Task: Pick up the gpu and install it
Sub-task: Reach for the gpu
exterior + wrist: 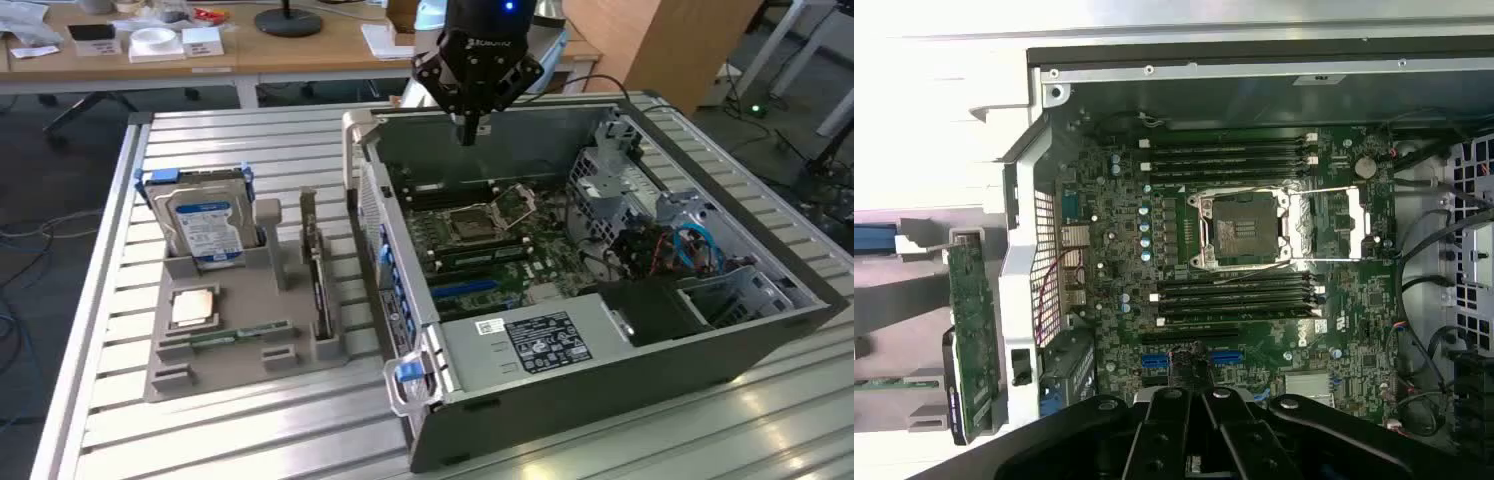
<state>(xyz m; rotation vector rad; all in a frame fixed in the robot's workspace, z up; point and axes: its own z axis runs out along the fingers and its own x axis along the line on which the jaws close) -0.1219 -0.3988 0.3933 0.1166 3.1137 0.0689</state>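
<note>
Black gripper [467,128], pinched shut and empty, hovers over the open grey computer case [694,360]. The thin dark gpu card [318,275] stands edgewise in the grey holder tray [220,375], with the case wall between them.

Black angular pincer [469,135], pale lettering [487,43], blue light [507,6] on wrist

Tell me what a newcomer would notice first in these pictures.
The open computer case dominates the exterior view's right, its open CPU socket exposed. The gripper hangs above the case, fingers shut and empty. On the exterior view's left, the gpu stands on edge in a gray tray beside a hard drive.
</note>
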